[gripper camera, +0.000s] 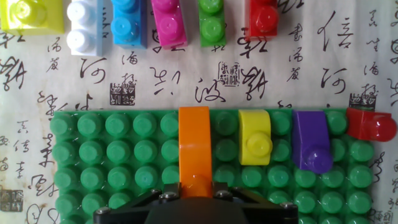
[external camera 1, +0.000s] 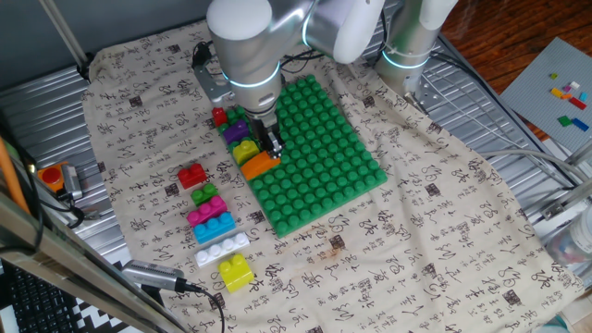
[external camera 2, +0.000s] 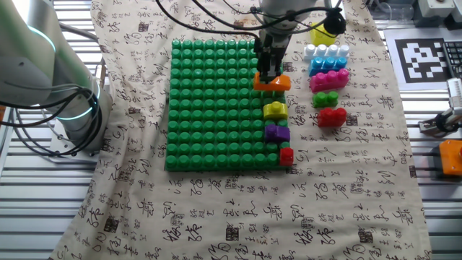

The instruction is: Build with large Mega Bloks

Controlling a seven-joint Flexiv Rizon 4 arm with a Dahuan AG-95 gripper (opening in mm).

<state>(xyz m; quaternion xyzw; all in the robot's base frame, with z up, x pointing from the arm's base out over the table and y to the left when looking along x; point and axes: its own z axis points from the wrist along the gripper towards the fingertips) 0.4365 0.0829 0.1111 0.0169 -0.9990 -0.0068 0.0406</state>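
A green studded baseplate [external camera 1: 324, 153] lies on the cloth. Along its edge stand a red [external camera 1: 219, 117], a purple [external camera 1: 235, 132] and a yellow [external camera 1: 245, 149] Mega Blok. My gripper [external camera 1: 271, 143] is shut on an orange block [gripper camera: 194, 146], which is just above the plate; it also shows in the other fixed view [external camera 2: 273, 83]. Loose blocks lie in a row beside the plate: red [external camera 1: 192, 176], green [external camera 1: 204, 195], pink [external camera 1: 208, 212], blue [external camera 1: 215, 228], white [external camera 1: 223, 249] and yellow [external camera 1: 235, 272].
The patterned cloth [external camera 1: 416, 222] covers the table. A grey plate with tiny coloured bricks [external camera 1: 567, 95] lies far right. An orange-topped device [external camera 1: 54, 176] sits at the left edge, and a cabled tool [external camera 1: 153, 276] at the front.
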